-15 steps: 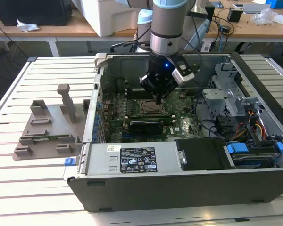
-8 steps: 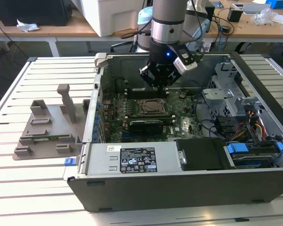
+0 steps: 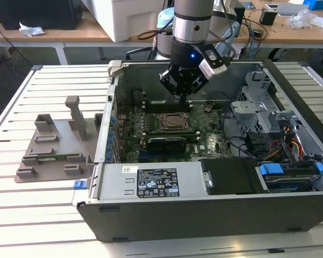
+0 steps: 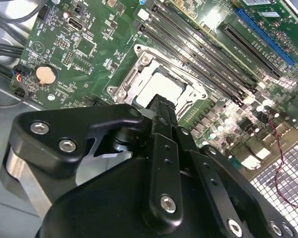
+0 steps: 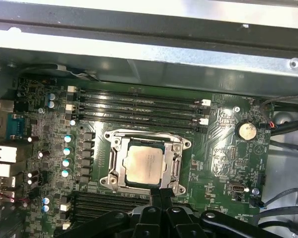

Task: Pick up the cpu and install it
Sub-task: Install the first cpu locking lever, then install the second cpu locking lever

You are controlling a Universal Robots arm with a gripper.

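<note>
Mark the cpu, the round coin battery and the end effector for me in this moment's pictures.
cpu (image 5: 146, 164): first wrist view, middle of its silvery metal top, seated in the socket frame.
coin battery (image 5: 247, 131): first wrist view, centre of its round face.
end effector (image 3: 184, 92): exterior view, at its tip above the motherboard.

White label stickers (image 3: 158, 183) carry print, seemingly too small to read.

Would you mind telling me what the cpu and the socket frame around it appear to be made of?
The cpu looks to have a pale brushed-metal top, matte with a soft sheen. The socket frame around it seems bare silvery metal, stamped, with bright glints along its edges. The gripper hovering beside them looks like black anodised metal or plastic; I cannot tell which.
</note>
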